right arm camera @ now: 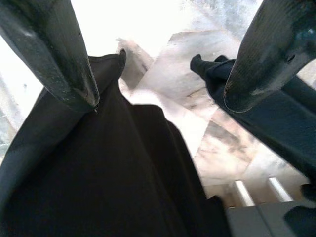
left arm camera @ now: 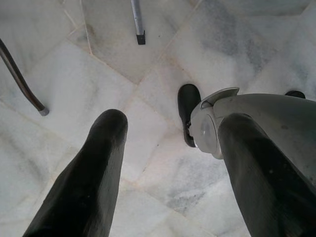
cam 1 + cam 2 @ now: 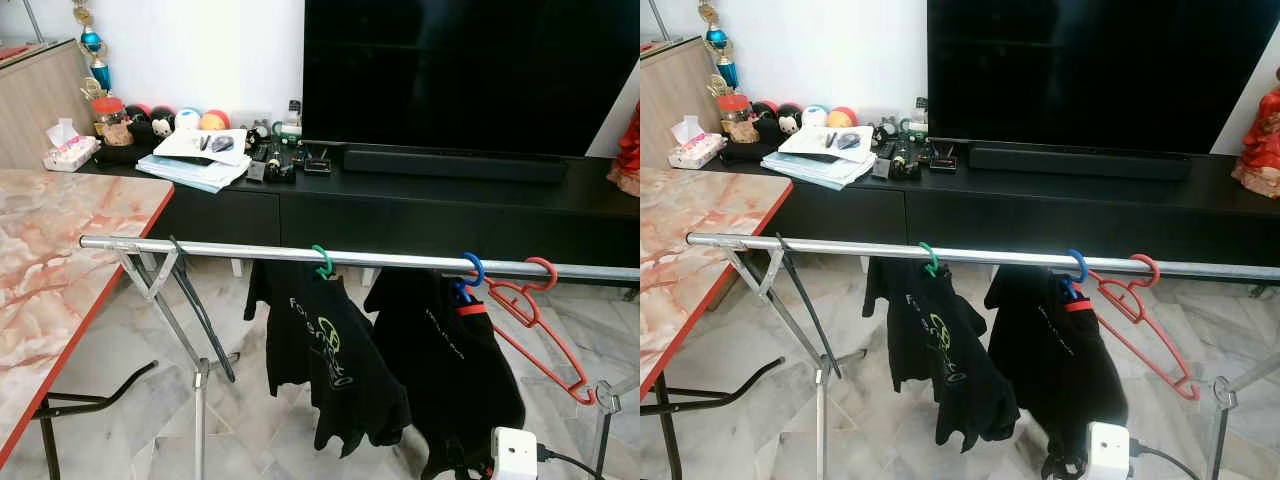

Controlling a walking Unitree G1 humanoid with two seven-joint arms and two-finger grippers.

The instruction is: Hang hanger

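here the red hanger hangs empty on the rail, at its right end, tilted, nearer the right arm. right gripper jaws apart over black shirts; left gripper jaws apart above floor.

Silver metal rail w/ green, blue & red plastic hangers. Black T-shirt has yellow-green print; 2nd black shirt has a red band. Worktop: pink-white marble pattern, red edge. Floor: grey-veined white marble tiles.
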